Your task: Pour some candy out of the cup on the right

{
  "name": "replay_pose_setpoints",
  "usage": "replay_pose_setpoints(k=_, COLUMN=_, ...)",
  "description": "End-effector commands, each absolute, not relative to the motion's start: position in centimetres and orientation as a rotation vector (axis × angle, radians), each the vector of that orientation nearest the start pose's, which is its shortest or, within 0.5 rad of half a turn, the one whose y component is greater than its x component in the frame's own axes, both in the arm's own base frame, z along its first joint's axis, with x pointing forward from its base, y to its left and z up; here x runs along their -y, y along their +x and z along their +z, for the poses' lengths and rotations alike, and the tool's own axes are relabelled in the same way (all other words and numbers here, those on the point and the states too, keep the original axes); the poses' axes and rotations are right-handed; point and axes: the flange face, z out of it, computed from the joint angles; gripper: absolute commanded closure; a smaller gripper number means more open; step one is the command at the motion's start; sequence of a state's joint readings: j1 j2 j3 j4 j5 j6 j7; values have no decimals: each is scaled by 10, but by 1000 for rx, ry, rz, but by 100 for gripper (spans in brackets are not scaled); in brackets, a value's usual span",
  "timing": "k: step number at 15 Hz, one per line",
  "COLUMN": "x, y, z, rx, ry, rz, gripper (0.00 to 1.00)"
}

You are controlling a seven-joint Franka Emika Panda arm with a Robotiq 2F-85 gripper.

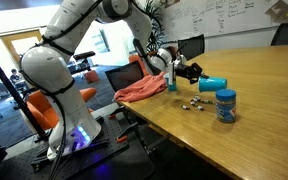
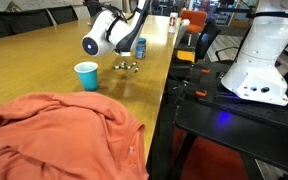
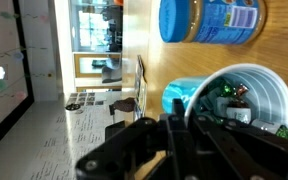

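Note:
My gripper (image 1: 194, 73) is shut on the light-blue cup (image 1: 215, 83) and holds it tipped on its side just above the wooden table. In an exterior view the cup's side (image 2: 92, 45) faces the camera below the gripper (image 2: 108, 34). In the wrist view the cup's pale inside (image 3: 259, 92) shows past the dark fingers (image 3: 184, 140), with some small dark pieces in it. A handful of tiny candy pieces (image 1: 194, 102) lies on the table below the cup and also shows in the other exterior view (image 2: 126, 67).
A squat blue lidded jar (image 1: 225, 105) (image 2: 140, 47) (image 3: 210, 20) stands close beside the candy. A smaller teal cup (image 2: 86, 75) stands upright nearby. An orange-pink cloth (image 1: 142, 89) (image 2: 59, 135) hangs over the table edge (image 1: 174, 140). Office chairs stand beyond the table.

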State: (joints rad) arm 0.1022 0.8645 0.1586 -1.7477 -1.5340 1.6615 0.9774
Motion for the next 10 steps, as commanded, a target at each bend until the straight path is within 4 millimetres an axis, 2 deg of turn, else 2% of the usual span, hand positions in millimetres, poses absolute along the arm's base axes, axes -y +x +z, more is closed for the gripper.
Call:
replay_pose_setpoints(k=1, x=-76, y=614, z=144, rx=-138, ry=1931, rz=209, gripper=99)
replay_pose_setpoints(k=6, x=-89, y=623, z=220, rx=23, ry=2122, rz=359, gripper=99)
replay_pose_setpoints(k=10, x=-76, y=629, z=268, rx=169, ry=2294, rz=464, gripper=99)
